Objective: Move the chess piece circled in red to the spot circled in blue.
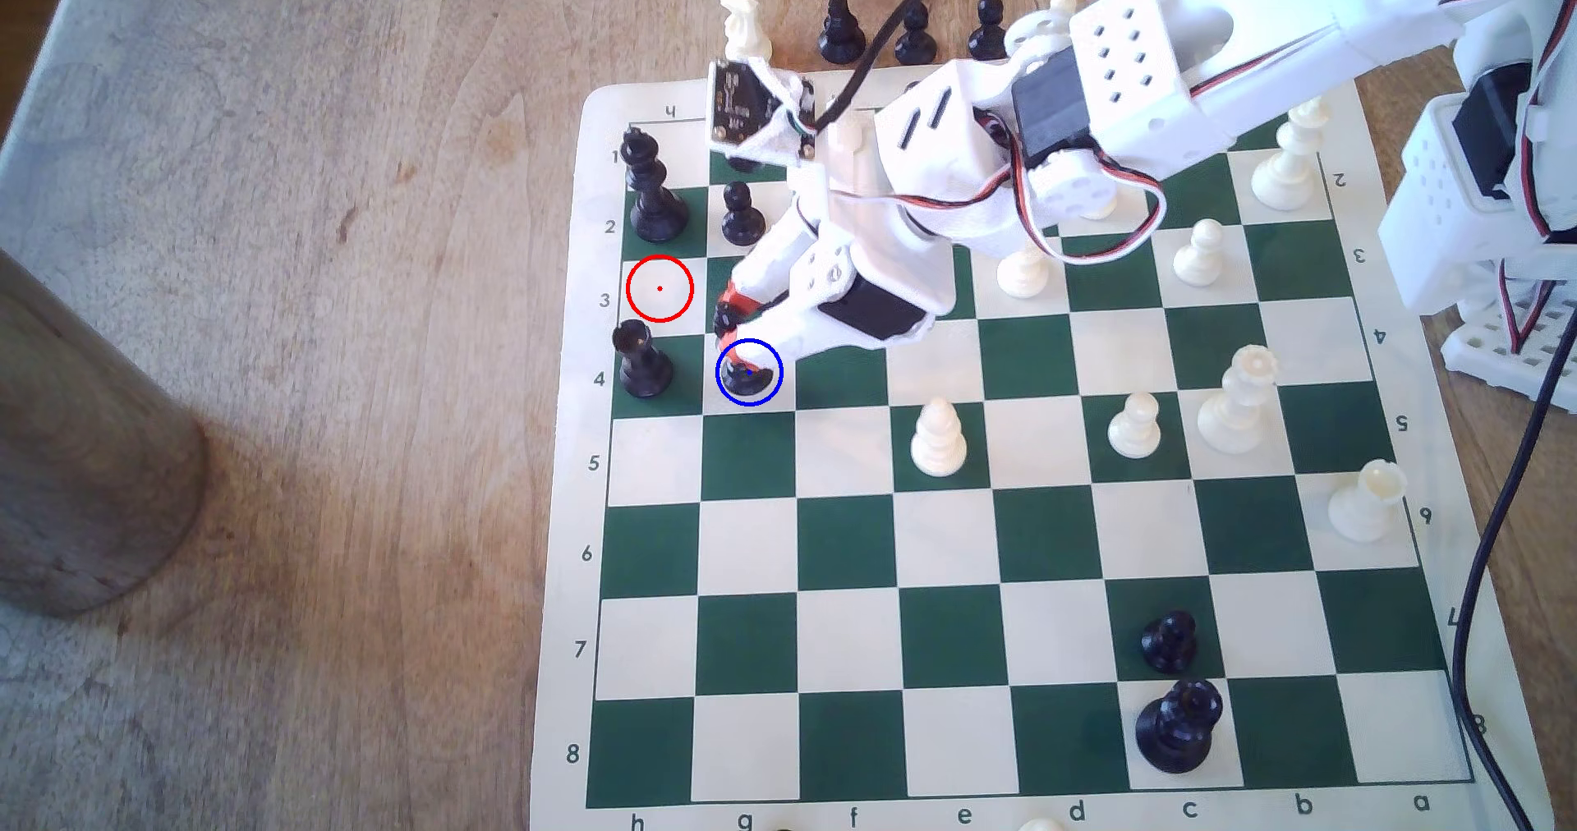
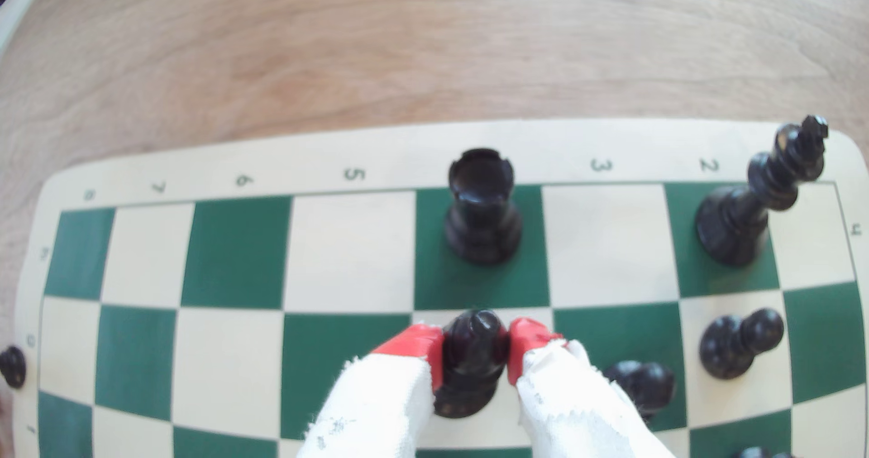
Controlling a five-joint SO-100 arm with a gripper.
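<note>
Black and glossy, the chess piece [image 2: 475, 350] stands upright between the claw's [image 2: 476, 352] red-tipped fingers [image 2: 423, 345], which press against both sides of its head, so the claw is closed on it. In the exterior view the piece's round base [image 1: 749, 377] sits inside the thin blue ring of the spot [image 1: 772, 353], a cream square in the second file from the board's [image 1: 853, 541] h-side edge, on the row marked 4. Whether the base rests fully on the board or sits just above it cannot be told.

Just beside it, on the green edge square of the same row, stands a black rook [image 1: 642, 362], apart from the held piece. A red ring [image 1: 660, 289] marks the bare cream square next to the rook along that edge. Further along, toward the board corner near the number 1, stands the black king [image 1: 653, 187], with a black pawn [image 1: 741, 215] next to it. White pieces are scattered over the far half of the board. The board lies on a wooden surface [image 1: 299, 200].
</note>
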